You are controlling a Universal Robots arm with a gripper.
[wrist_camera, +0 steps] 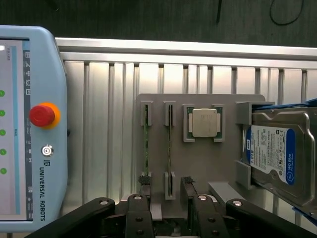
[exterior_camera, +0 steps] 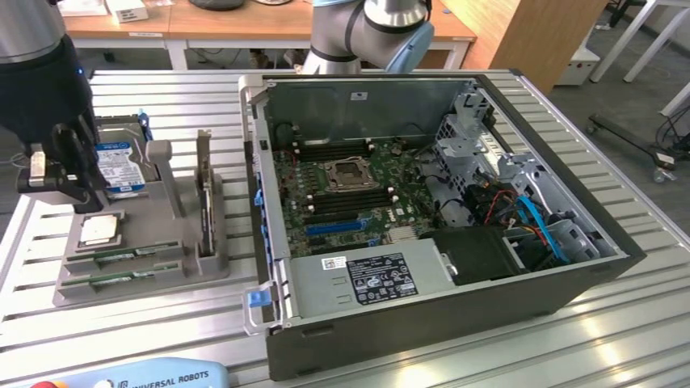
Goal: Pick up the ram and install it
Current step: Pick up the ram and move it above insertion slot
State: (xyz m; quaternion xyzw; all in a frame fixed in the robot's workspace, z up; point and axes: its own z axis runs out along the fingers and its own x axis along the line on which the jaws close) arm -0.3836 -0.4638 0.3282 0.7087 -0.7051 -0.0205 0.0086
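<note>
The black gripper [exterior_camera: 65, 190] [wrist_camera: 166, 184] hangs over the grey moulded parts holder [exterior_camera: 173, 271] [wrist_camera: 225, 163], which lies on the ribbed aluminium worktop [exterior_camera: 161, 323] [wrist_camera: 106, 124] at the exterior view's 9 o'clock from the open dark grey computer case [exterior_camera: 431, 315]. Its fingers [wrist_camera: 144, 182] are spread apart and hold nothing.

Two alike green boards stand on edge in neighbouring slots at the holder's 6 o'clock end in the exterior view. In the wrist view, the long thin green ram stick [exterior_camera: 121, 257] [wrist_camera: 169, 141] lines up with the gap between the fingers. The second ram stick [exterior_camera: 119, 277] [wrist_camera: 146, 141] runs just beside it, its end meeting one fingertip in that picture; actual contact cannot be told.

Next on the holder sits the small square silver processor chip [exterior_camera: 99, 229] [wrist_camera: 204, 122], then the silver hard drive with a blue label [exterior_camera: 116, 168] [wrist_camera: 275, 153]. A pale blue teach pendant [exterior_camera: 140, 377] [wrist_camera: 29, 129] lies at 6 o'clock of the holder.
</note>
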